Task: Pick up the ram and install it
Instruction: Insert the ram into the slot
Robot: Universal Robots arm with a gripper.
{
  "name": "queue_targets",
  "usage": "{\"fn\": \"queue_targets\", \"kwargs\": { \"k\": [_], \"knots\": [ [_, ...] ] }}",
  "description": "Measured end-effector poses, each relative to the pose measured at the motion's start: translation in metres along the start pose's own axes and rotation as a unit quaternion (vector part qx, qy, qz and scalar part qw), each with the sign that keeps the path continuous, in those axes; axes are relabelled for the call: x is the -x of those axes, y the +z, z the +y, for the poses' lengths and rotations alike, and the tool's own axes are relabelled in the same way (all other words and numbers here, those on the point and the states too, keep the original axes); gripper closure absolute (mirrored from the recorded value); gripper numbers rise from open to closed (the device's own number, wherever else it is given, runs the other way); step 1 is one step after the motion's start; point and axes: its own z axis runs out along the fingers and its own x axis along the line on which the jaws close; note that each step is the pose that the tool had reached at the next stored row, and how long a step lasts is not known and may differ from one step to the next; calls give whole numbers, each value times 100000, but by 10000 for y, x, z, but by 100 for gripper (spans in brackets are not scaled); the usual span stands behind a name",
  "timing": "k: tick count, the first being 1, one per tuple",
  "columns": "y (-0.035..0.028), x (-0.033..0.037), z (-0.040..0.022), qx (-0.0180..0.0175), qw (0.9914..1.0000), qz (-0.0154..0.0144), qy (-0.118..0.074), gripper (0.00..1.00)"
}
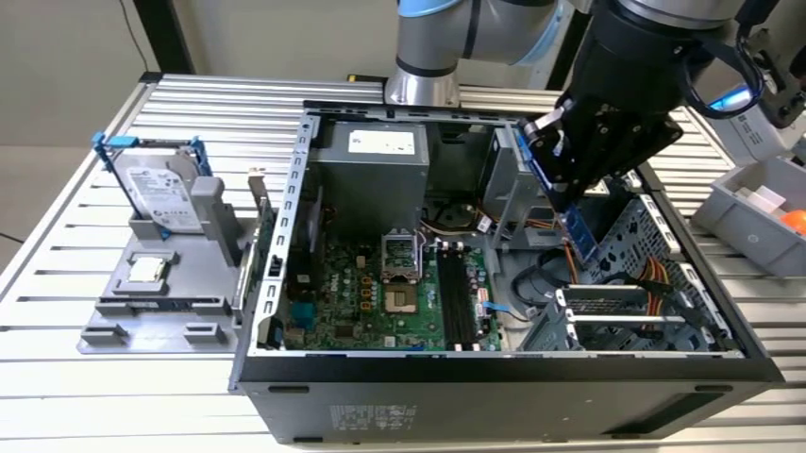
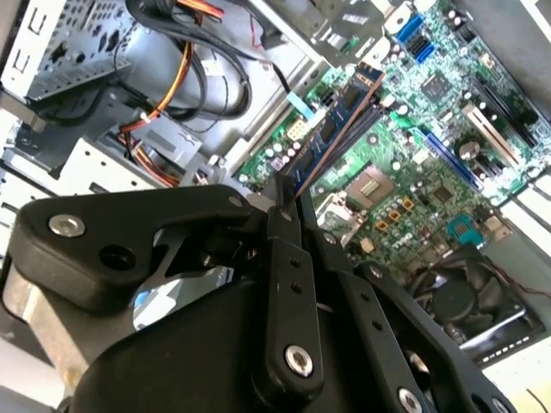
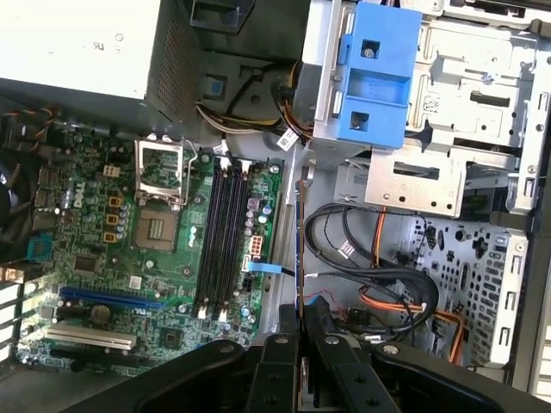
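pincer (image 1: 569, 200) hangs over the open case (image 1: 504, 396), on the drive-bay side at the exterior view's right, its fingers clamped narrowly shut on the ram (image 1: 577, 231). the ram juts down past the fingertips into the case, upright and clear of the board (image 1: 353, 302). in the first wrist view the ram (image 2: 337, 127) (image 3: 299, 245) shows edge-on, a thin blue strip running out from between the fingers (image 3: 320, 327). the black slots (image 3: 219, 241) lie near it, to one side, apart from it.
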Motion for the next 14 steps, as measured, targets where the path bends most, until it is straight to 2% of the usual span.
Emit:
{"fn": "queue_targets", "kwargs": {
  "k": [7,14],
  "knots": [
    [6,-36,45,9,99997,-37,757,100],
    [17,-61,76,-34,99971,-108,2415,100]
  ]
}}
